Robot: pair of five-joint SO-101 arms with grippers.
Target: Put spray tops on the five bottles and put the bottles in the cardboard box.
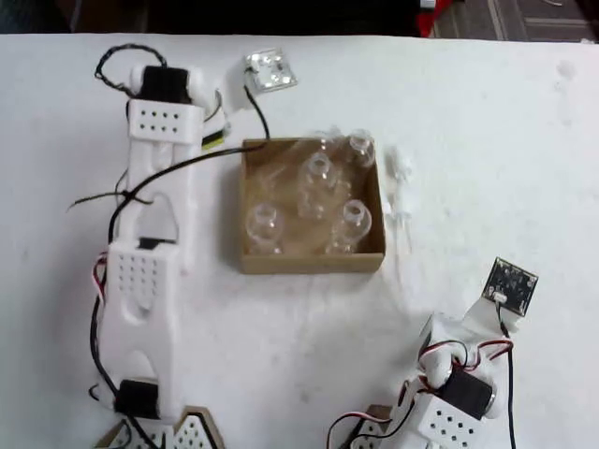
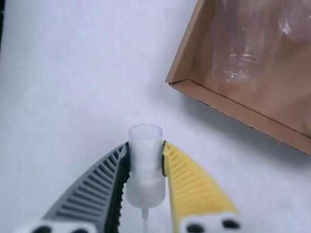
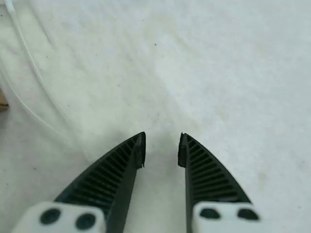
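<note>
The cardboard box sits mid-table and holds several clear bottles without tops, most of them upright. My left gripper, one finger grey and one yellow, is shut on a translucent spray top whose thin tube points back toward the wrist. It hovers just off the box's corner, and in the high view the left gripper is at the box's far left corner. My right gripper is open over bare white table. Loose spray tops lie right of the box.
The left arm stretches along the table's left side with black cables draped toward the box. The right arm is folded at the near right. Thin dip tubes cross the table ahead of the right gripper.
</note>
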